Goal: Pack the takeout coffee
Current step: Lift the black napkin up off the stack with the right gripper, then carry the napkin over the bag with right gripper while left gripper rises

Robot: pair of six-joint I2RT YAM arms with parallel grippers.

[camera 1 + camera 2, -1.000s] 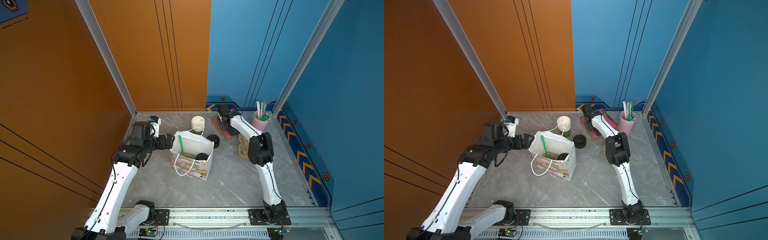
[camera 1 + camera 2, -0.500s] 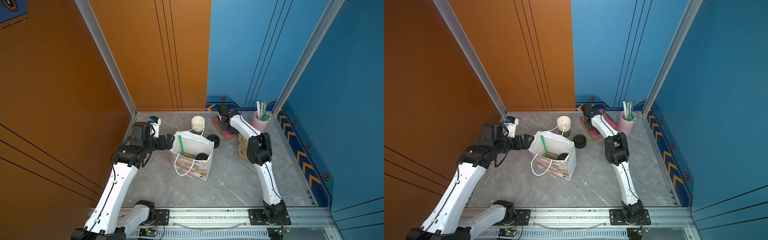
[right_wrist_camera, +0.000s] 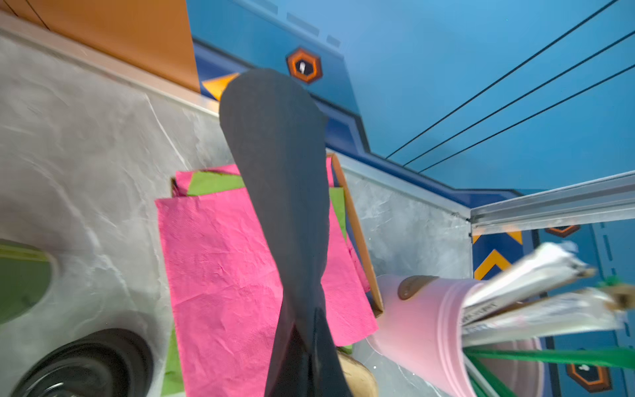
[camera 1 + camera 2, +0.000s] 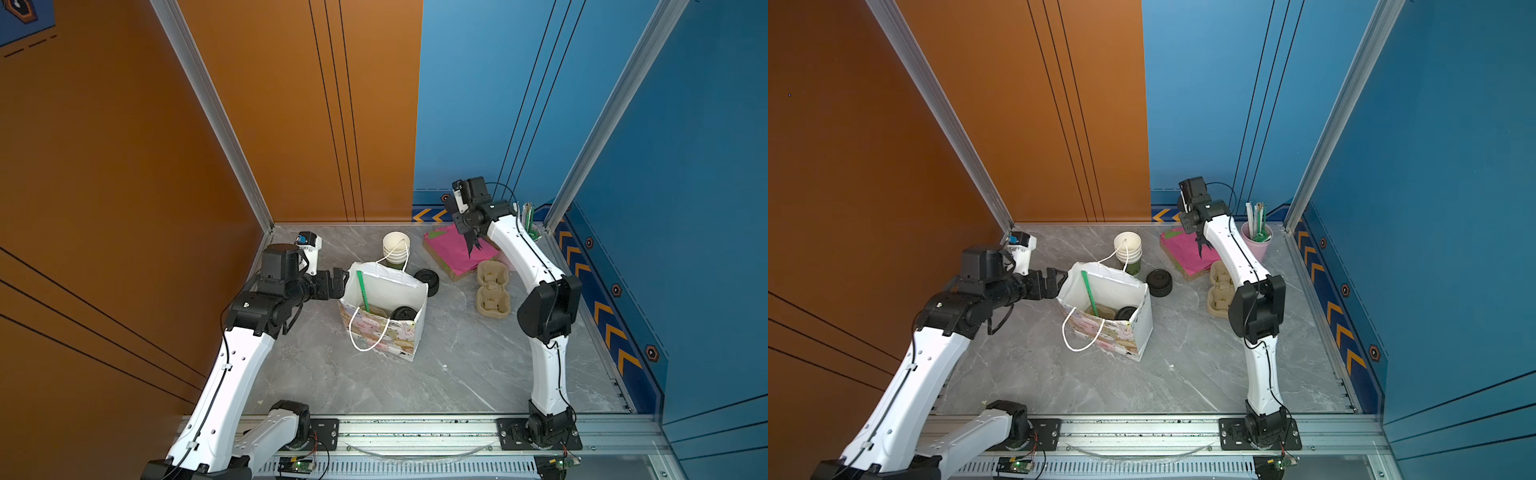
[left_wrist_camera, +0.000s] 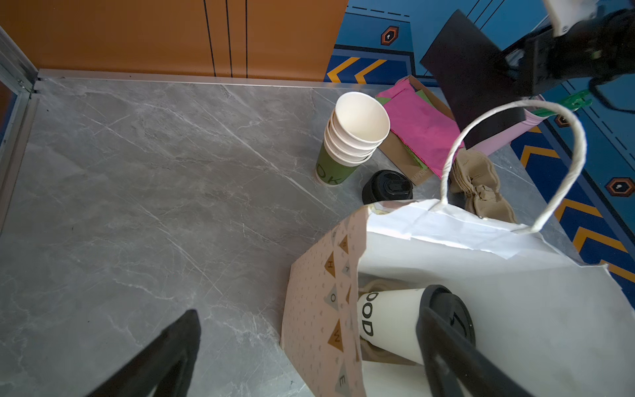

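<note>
In a top view your takeout coffee (image 4: 404, 312) stands inside the paper bag (image 4: 390, 291), black lid up, long axis roughly upright. Left wrist: white cup, black lettering; left gripper (image 5: 309, 314) spread astride the bag wall. Right wrist: right gripper (image 3: 305, 330) pinches a black napkin (image 3: 275, 154)

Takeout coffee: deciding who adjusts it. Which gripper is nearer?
Left. Left gripper straddles the bag wall beside the takeout coffee; right gripper is far off, over the pink napkins.
</note>
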